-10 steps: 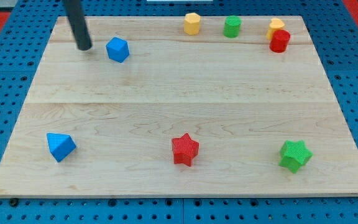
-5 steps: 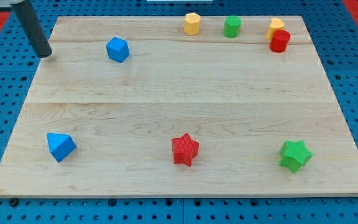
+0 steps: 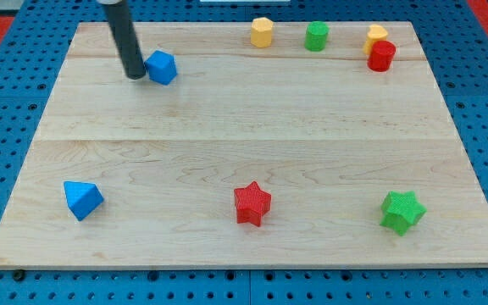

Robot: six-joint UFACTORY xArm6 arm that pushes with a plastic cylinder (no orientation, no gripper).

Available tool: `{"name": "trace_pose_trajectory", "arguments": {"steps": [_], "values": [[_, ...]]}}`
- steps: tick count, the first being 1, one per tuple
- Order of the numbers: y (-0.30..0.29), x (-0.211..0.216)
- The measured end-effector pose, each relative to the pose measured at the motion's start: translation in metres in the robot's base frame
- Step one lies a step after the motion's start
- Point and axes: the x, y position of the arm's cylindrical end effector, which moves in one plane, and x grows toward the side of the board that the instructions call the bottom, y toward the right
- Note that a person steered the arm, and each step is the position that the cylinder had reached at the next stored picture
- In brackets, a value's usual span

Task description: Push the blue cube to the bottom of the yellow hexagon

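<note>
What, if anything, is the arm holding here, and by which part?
Nothing is held. My tip stands just left of the blue cube, at its left side.

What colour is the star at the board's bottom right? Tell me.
Green. The star shows clearly in the camera view, right of the red star.
</note>
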Motion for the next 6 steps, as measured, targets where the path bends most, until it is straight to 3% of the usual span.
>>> {"name": "trace_pose_trajectory", "arguments": {"steps": [2, 5, 6], "values": [[0.084, 0.0], [0.078, -0.005], [0.111, -0.015]]}}
